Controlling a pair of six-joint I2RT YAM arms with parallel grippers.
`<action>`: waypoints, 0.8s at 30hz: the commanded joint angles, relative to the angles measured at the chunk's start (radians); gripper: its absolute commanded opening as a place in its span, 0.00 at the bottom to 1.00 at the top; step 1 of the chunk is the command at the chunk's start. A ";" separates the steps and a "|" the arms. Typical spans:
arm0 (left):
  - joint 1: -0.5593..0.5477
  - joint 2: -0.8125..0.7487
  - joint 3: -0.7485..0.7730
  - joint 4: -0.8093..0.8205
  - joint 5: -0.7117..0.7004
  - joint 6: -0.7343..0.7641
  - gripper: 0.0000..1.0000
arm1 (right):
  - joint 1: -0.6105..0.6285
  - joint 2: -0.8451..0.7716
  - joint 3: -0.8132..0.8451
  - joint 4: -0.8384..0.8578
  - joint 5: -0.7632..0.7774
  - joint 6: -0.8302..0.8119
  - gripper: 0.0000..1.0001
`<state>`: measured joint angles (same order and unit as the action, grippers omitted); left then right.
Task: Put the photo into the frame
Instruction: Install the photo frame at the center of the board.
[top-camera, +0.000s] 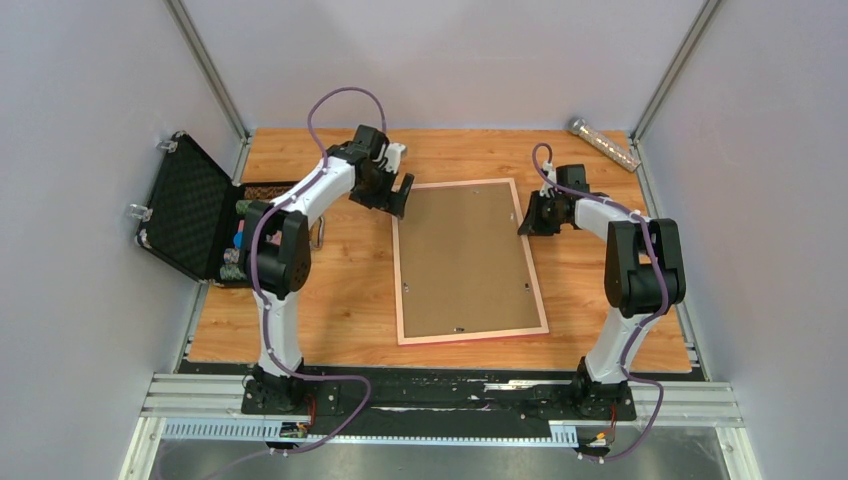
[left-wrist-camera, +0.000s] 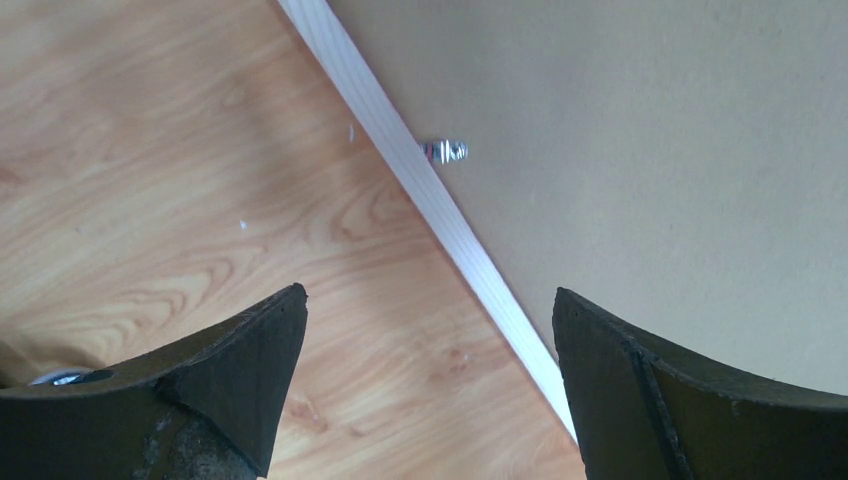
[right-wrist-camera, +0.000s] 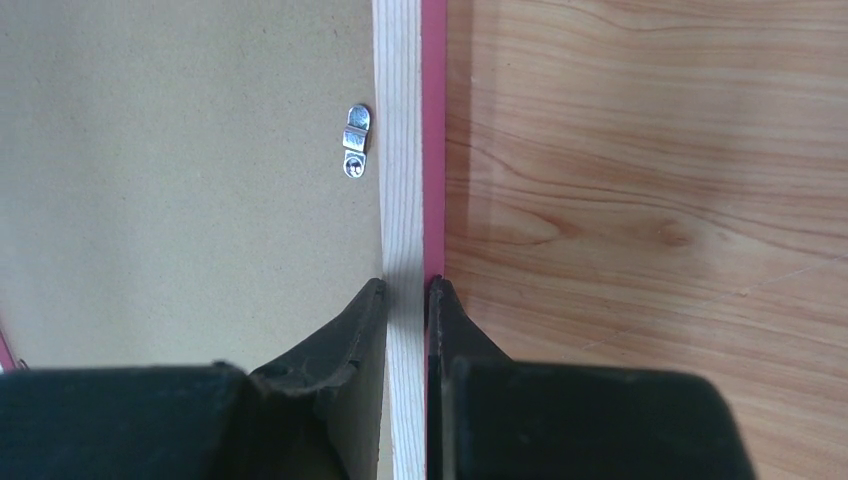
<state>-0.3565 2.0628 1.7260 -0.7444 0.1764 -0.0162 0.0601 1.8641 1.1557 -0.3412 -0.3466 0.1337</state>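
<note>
The frame (top-camera: 397, 285) lies face down in the middle of the table, pale rails up, with a pink edge showing. The brown backing board (top-camera: 465, 260) fills it. The photo is not in view. My right gripper (top-camera: 527, 215) is shut on the frame's right rail (right-wrist-camera: 402, 150) near the far end, one finger inside and one outside, beside a metal clip (right-wrist-camera: 356, 140). My left gripper (top-camera: 398, 197) is open and empty above the frame's left rail (left-wrist-camera: 440, 215) near the far-left corner. It hovers clear of the rail, some way from another clip (left-wrist-camera: 445, 151).
An open black case (top-camera: 190, 210) holding small items stands at the left table edge. A silvery tube (top-camera: 604, 145) lies at the back right corner. A small metal piece (top-camera: 320, 232) lies between the case and the frame. Grey walls enclose three sides.
</note>
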 joint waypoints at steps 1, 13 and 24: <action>0.005 -0.109 -0.057 -0.028 0.024 0.053 1.00 | -0.007 0.007 0.020 -0.011 -0.013 0.093 0.00; -0.021 -0.175 -0.213 -0.015 0.138 0.043 1.00 | -0.041 0.014 0.046 0.031 -0.053 0.206 0.00; -0.091 -0.176 -0.326 0.018 0.130 0.059 1.00 | -0.049 0.016 0.026 0.082 -0.055 0.260 0.00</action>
<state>-0.4324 1.9366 1.4036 -0.7586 0.2871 0.0181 0.0189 1.8816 1.1660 -0.3347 -0.3843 0.3027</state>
